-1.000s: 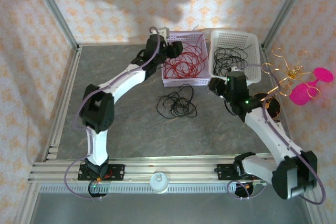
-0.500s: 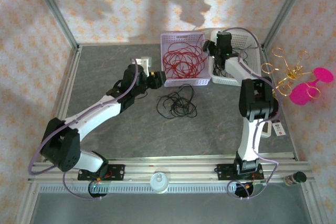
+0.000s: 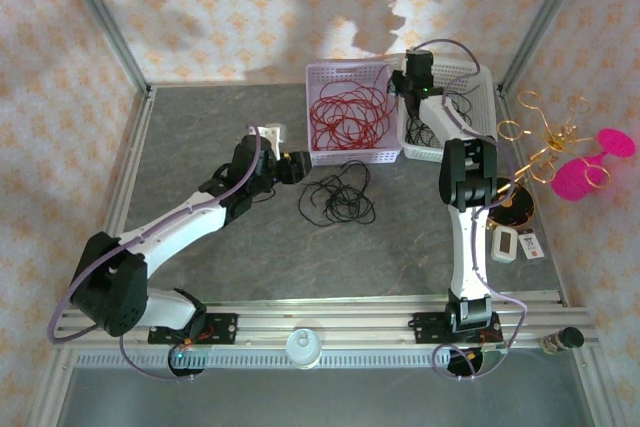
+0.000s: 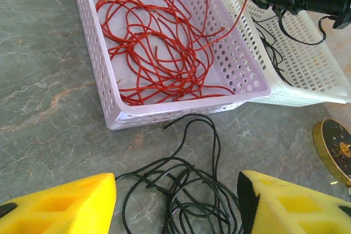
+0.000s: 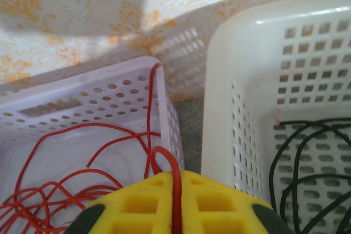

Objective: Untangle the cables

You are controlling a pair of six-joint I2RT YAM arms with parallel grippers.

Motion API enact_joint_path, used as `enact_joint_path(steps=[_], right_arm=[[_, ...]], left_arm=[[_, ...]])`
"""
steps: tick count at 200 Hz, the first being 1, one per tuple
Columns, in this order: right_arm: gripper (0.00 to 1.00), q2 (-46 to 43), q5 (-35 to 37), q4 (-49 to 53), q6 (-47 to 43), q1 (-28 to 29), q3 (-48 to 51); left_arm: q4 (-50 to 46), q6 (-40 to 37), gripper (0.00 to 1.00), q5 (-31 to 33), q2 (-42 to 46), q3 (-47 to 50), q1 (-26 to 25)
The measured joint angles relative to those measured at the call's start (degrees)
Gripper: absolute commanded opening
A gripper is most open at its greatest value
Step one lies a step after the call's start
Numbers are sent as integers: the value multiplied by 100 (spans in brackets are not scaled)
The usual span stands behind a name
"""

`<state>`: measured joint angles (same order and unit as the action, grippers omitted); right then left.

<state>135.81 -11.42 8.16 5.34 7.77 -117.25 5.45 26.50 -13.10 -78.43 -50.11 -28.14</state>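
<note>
Two perforated baskets stand side by side at the far end of the table (image 3: 220, 127), and they explain the layout. The lavender basket (image 3: 352, 158) on the left collects the red cables (image 3: 345, 115), and the white basket (image 3: 480, 75) on the right collects black cables (image 3: 428, 127). Sorting by colour looks well advanced.

The right gripper (image 5: 176, 201) hangs over the seam between the two baskets. Its yellow pads (image 5: 159, 184) are pressed together on one red strand (image 5: 149, 113). That strand runs from the pinch up to the lavender rim and into the red pile. I judge it is being lifted clear or guided into its own basket.

What remains lies on the bare table just near of the lavender basket: a loose black tangle (image 3: 338, 197). The left gripper (image 4: 175, 206) hovers high at its left side with the jaws apart and black loops between them. They hold nothing that I can see, and the gripper looks set to take hold.

Off to the right stand stiff gold wire loops (image 3: 540, 137) with pink discs (image 3: 580, 177), a dark round disc (image 3: 515, 205) and a small white device (image 3: 505, 244), all well apart from the tangle. The closest hindrance is the lavender basket's near wall, just beside one black loop. A lift toward the white basket would also have to pass the right arm reaching across it.
</note>
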Motion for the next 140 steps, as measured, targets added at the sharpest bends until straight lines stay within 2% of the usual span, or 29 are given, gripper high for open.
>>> enact_joint_path(steps=[18, 72, 140], right_arm=[[0, 0, -70, 7, -96, 17, 0], [0, 0, -481, 149, -221, 240, 0], [0, 153, -809, 114, -131, 1134, 0]], left_arm=[[4, 0, 60, -4, -90, -9, 0], [33, 2, 60, -42, -260, -7, 0], [33, -2, 60, -39, -249, 2, 0]])
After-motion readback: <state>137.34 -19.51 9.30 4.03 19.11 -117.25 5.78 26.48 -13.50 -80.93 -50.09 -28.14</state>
